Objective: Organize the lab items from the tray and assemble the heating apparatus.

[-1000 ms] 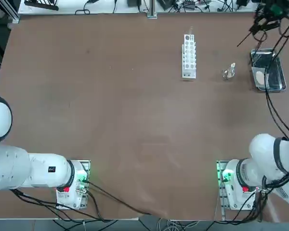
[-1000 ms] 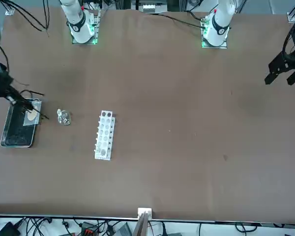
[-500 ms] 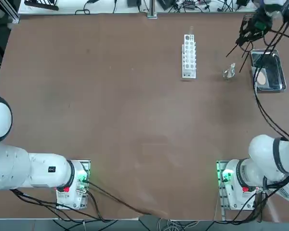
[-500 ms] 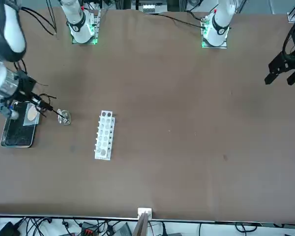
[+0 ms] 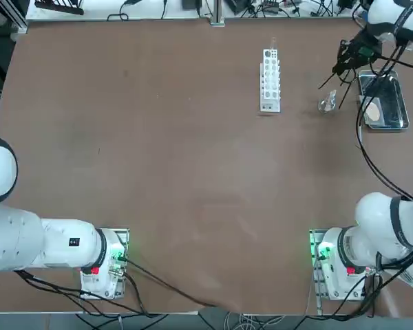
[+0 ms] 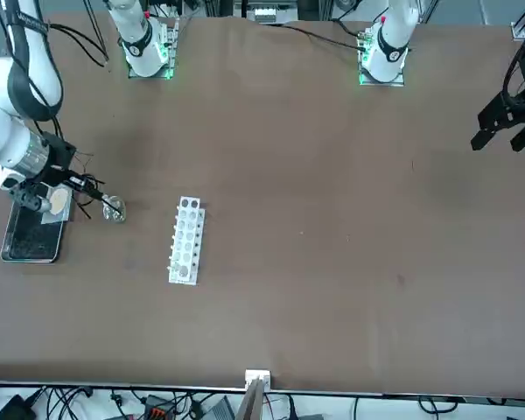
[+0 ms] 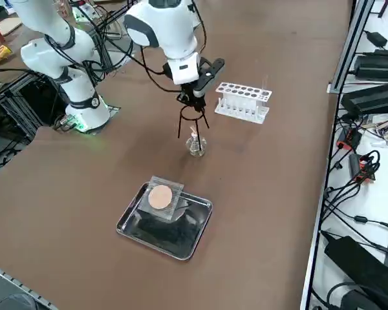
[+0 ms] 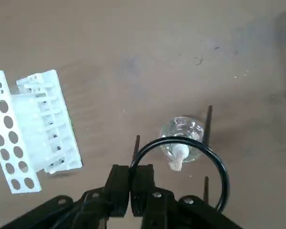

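My right gripper (image 7: 194, 97) is shut on the black wire ring stand (image 7: 193, 119) and holds it in the air just above the small clear glass burner (image 7: 196, 145). In the wrist view the ring (image 8: 219, 168) circles the burner (image 8: 181, 143) from above, its thin legs pointing down around it. The burner (image 5: 326, 104) stands on the table between the white rack and the metal tray (image 5: 401, 96). The square grey mesh (image 7: 160, 197) with a tan round centre lies in the tray (image 7: 174, 236). In the front view the gripper (image 6: 66, 179) hangs beside the tray (image 6: 31, 241).
A long white holed rack (image 5: 270, 80) lies on the table a short way from the burner, also seen as the rack (image 8: 33, 131) in the wrist view. Cables trail from my right arm over the table's right edge. The parked left arm sits at the near left.
My right gripper has carried the ring stand away from above the tray toward the burner and lowered it over it. The burner, mesh and rack have not moved.
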Available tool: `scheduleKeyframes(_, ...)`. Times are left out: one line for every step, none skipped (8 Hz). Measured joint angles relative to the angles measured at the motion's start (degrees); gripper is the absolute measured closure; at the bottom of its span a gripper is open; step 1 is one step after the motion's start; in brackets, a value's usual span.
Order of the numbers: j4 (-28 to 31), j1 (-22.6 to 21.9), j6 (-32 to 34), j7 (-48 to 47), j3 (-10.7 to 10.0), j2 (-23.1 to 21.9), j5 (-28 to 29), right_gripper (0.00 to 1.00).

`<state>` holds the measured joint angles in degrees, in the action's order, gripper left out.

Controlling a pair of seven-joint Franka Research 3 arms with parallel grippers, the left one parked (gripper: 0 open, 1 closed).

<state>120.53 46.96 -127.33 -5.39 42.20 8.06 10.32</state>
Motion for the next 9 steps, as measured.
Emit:
scheduleKeyframes(0.8, -0.1, -2.2, 1.4, 0.0, 1.2, 0.0, 0.94)
scheduleKeyframes(1.5, -0.2, -4.2, 2.3, 0.0, 2.7, 0.0, 0.94)
scheduleKeyframes(2.0, -0.2, -5.3, 2.6, 0.0, 4.0, 0.0, 0.94)
scheduleKeyframes(2.1, -0.2, -5.6, 3.0, 0.0, 5.0, 0.0, 0.94)
scheduleKeyframes(2.1, -0.2, -5.7, 3.2, -0.1, 5.7, 0.0, 0.94)
scheduleKeyframes(2.1, -0.2, -5.7, 3.4, -0.1, 5.9, -0.1, 0.94)
scheduleKeyframes(2.2, -0.2, -5.7, 3.5, -0.2, 5.9, -0.1, 0.94)
scheduleKeyframes(2.3, -0.2, -5.7, 3.6, -0.3, 5.9, -0.3, 0.94)
scheduleKeyframes(2.5, -0.2, -5.7, 3.7, -0.3, 5.9, -1.0, 0.94)
